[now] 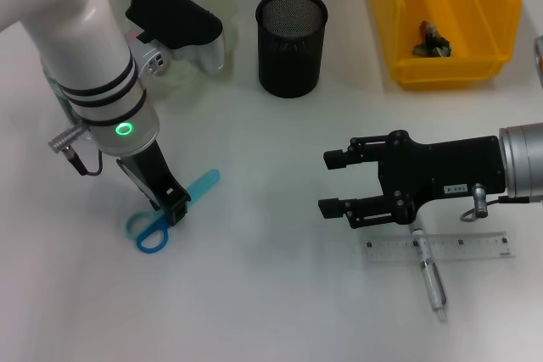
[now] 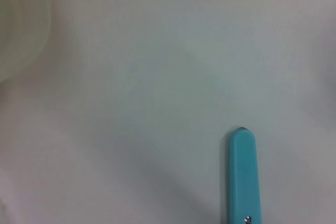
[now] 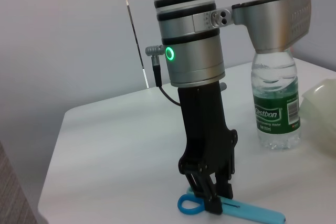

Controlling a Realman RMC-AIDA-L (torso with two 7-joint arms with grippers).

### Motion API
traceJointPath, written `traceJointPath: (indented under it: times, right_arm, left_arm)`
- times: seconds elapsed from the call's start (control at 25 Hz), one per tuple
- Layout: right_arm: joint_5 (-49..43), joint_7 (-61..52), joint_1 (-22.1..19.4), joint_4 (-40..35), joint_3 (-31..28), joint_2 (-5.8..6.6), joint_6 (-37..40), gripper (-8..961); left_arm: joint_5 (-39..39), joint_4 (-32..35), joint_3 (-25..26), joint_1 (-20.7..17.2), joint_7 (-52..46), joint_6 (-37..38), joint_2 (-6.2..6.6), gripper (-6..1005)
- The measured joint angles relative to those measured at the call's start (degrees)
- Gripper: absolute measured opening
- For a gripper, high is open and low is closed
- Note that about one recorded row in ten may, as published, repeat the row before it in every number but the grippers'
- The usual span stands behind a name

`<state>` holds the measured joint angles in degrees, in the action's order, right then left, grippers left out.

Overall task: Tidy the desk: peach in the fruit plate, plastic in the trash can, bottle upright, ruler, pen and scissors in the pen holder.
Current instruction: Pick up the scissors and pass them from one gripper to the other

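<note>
Your left pincer (image 1: 174,207) stands upright on the tabletop (image 1: 271,294), clamped on the blue scissors (image 1: 165,214) near their pivot, well in front of and left of the mesh pen holder (image 1: 291,42). Your right pincer (image 1: 335,182) hovers with jaws apart, in front of the pen holder. The ruler (image 1: 441,248) and pen (image 1: 431,275) lie crossed just beneath that arm.
</note>
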<state>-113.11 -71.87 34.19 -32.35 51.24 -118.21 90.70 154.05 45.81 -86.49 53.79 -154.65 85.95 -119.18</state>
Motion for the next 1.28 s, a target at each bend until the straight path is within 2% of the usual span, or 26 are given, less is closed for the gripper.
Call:
traceJointPath:
  times: [0.48,0.68,1.28]
  right_arm:
    - [0.0,-0.1,-0.1,0.0,-0.1,0.0,0.4,723]
    - [0.0,-0.1,-0.1,0.0,-0.4,0.0,0.8,723]
    - [0.0,-0.1,-0.2,0.0,-0.4,0.0,0.8,723]
  left_arm:
    - [0.0,0.0,-0.8,0.0,0.1,0.0,0.0,270]
    - [0.0,0.0,-0.8,0.0,0.1,-0.2,-0.01,397]
    - [0.0,0.2,-1.3,-0.1,0.6,-0.3,-0.01,245]
